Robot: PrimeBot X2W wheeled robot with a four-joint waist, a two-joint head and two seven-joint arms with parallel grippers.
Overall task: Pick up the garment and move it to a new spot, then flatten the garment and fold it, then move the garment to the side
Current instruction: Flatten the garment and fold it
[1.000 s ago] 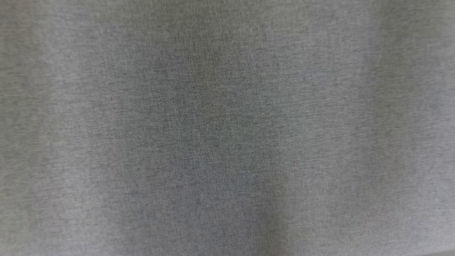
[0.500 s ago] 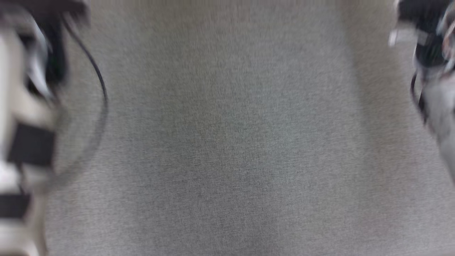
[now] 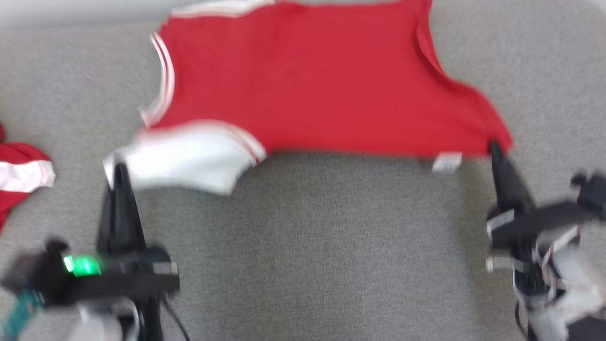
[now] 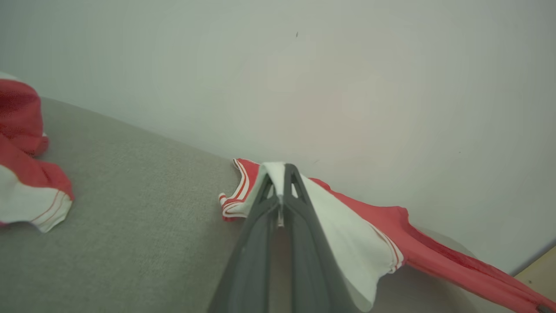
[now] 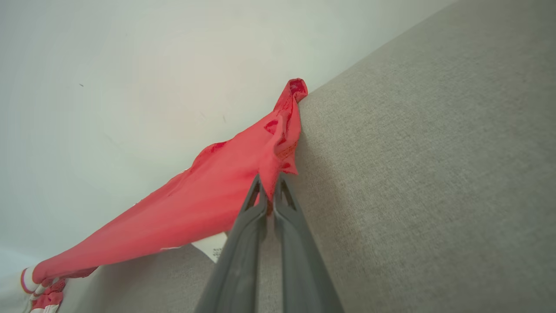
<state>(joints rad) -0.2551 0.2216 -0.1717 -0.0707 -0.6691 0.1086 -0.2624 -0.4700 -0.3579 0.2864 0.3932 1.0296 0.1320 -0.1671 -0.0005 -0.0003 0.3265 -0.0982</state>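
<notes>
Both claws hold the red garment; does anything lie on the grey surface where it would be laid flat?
Nothing visible does. The left claw grips the garment by its white sleeve, the right claw its red corner; the grey surface before them shows nothing on it. A second red-and-white garment lies to the left, apart.

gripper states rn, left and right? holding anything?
Left gripper: shut on the garment, at its white sleeve.
Right gripper: shut on the garment, at a red corner.

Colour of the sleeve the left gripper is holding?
White sleeve with red stripe trim, on a red garment; clearest in left wrist view.
</notes>
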